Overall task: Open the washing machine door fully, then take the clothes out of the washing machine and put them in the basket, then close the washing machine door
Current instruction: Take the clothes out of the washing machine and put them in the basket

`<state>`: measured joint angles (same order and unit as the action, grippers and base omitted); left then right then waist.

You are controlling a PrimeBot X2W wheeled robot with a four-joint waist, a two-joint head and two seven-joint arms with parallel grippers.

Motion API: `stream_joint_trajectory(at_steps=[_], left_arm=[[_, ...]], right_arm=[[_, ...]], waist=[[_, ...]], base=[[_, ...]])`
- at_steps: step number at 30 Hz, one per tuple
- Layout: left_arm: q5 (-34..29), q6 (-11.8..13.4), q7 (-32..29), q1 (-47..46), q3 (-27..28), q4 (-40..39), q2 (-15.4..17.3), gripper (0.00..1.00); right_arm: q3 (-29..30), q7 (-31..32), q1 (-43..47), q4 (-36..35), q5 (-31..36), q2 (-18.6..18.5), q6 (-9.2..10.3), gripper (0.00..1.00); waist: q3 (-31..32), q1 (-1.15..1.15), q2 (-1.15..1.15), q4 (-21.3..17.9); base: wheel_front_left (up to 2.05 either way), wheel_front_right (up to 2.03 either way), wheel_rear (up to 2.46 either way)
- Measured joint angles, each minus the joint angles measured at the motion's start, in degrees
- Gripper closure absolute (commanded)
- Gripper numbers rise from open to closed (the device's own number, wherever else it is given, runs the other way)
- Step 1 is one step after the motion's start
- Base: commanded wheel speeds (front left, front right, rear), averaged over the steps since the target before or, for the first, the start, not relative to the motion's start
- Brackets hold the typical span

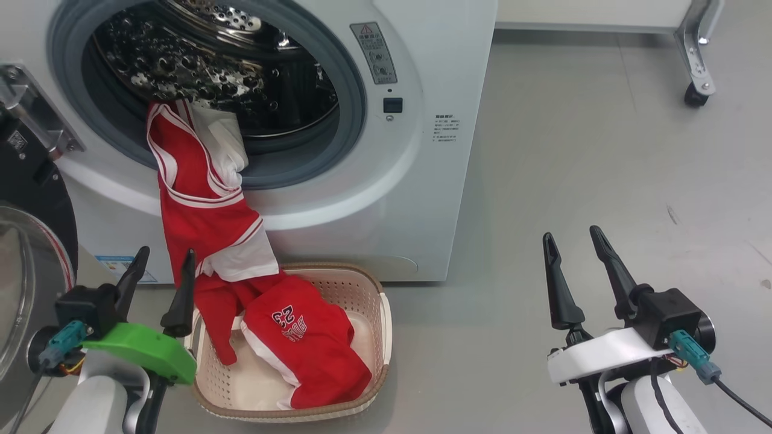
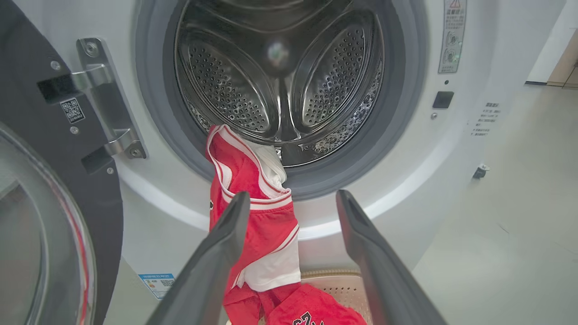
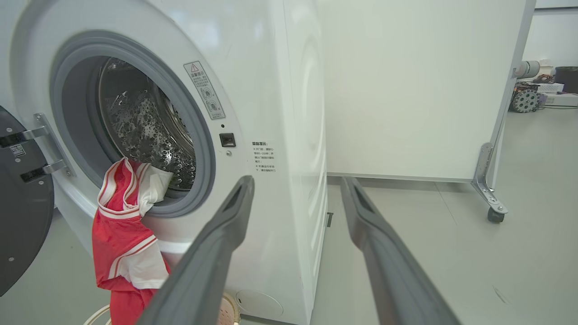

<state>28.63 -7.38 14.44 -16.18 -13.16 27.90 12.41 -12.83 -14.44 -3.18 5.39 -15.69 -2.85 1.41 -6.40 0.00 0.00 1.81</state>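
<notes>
Our left gripper (image 1: 167, 253) sits with its two dark fingers spread wide and nothing between them, right beside the hanging fabric. The right gripper (image 1: 572, 234) is spread open as well, also empty, well off to the side over bare floor.

Moving out from the left one: the clothes (image 1: 205, 223) are only halfway done. The top end of the red jersey is hooked over the grey seal (image 1: 347, 90) at the mouth of the washing machine (image 1: 392, 199), the middle drapes down the white front, and the bottom end with the 23 is already lying in the basket (image 1: 377, 325) below. The washing machine door (image 1: 42, 193) is swung out on our left.

On handling, we reckon this thing is light, floppy and a bit slick, like typical sports mesh. It won't hold any shape, and a single layer might slide out of a pinch. Best bet looks like the bunched red-and-white fold right at the seal lip, where there's thickness to bite into. Lift it clear of the rubber first so it doesn't drag or catch, and the rest should drop into the basket on its own.
</notes>
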Motion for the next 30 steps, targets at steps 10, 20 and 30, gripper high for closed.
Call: stream_joint_trajectory(at_steps=[10,20,30], left_arm=[[-2.5,0.0,0.0,7.7,2.7,-7.7,-0.9,0.00],[-4.7,0.0,0.0,12.8,3.9,-12.3,-2.1,0.00],[-6.1,0.0,0.0,14.8,4.9,-15.4,-2.8,0.00]], right_arm=[[1.0,0.0,2.9,-0.1,-0.5,0.1,-0.37,0.00],[1.6,0.0,4.4,-0.9,-0.5,0.2,-0.83,0.00],[1.7,0.0,4.9,-1.3,-0.5,0.3,-1.34,0.00]], waist=[[3.9,0.00,0.00,0.2],[4.6,0.00,0.00,-0.6],[4.2,0.00,0.00,-0.8]], base=[[0.00,0.00,0.00],[0.00,0.00,0.00],[0.00,0.00,0.00]])
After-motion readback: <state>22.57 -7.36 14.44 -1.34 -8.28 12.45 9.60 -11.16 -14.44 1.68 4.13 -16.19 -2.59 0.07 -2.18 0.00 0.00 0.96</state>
